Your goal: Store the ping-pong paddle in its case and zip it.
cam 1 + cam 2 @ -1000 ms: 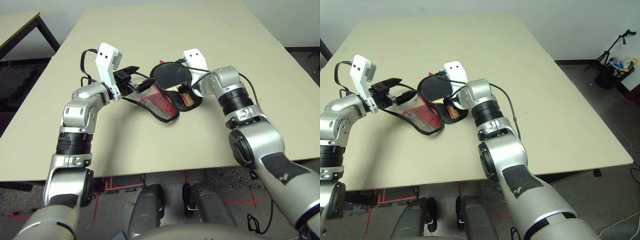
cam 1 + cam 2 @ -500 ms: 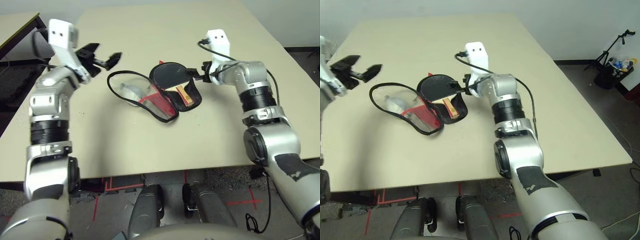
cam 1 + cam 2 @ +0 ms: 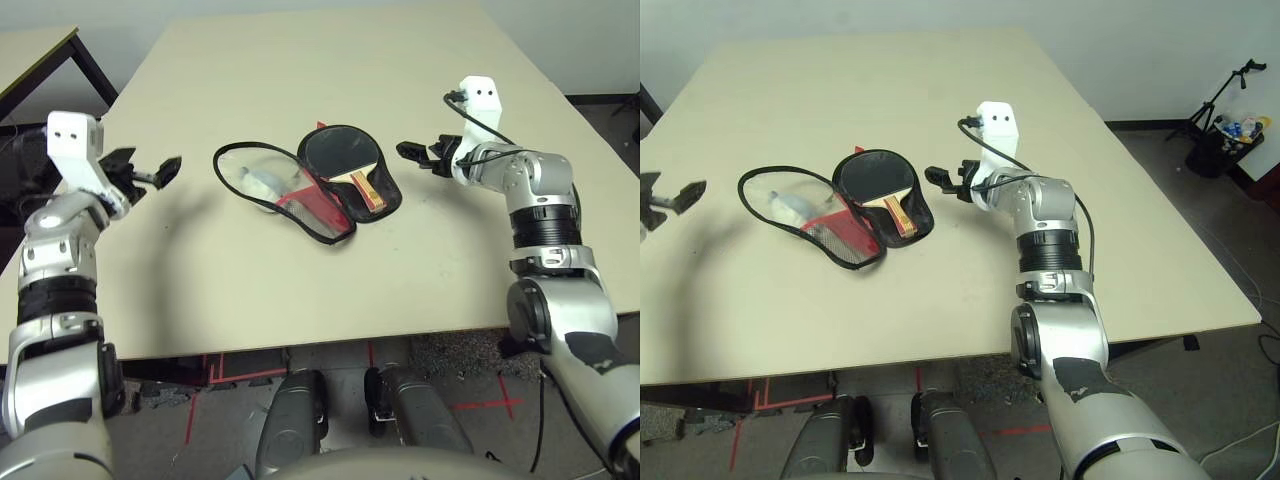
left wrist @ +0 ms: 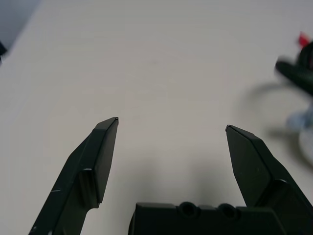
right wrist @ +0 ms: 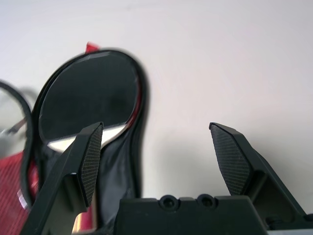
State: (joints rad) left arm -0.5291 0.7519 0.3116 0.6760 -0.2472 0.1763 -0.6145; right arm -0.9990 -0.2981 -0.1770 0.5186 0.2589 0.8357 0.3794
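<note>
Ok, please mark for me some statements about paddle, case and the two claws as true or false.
1. The ping-pong paddle lies in the open half of the case. True.
2. The case is zipped closed. False: its clear cover is folded open beside the paddle.
3. The left claw is gripping the cover. False: it is open and holds nothing.
4. The right claw is open and empty. True.
5. The paddle's handle points away from the robot. False: it points toward the robot's side of the table.
</note>
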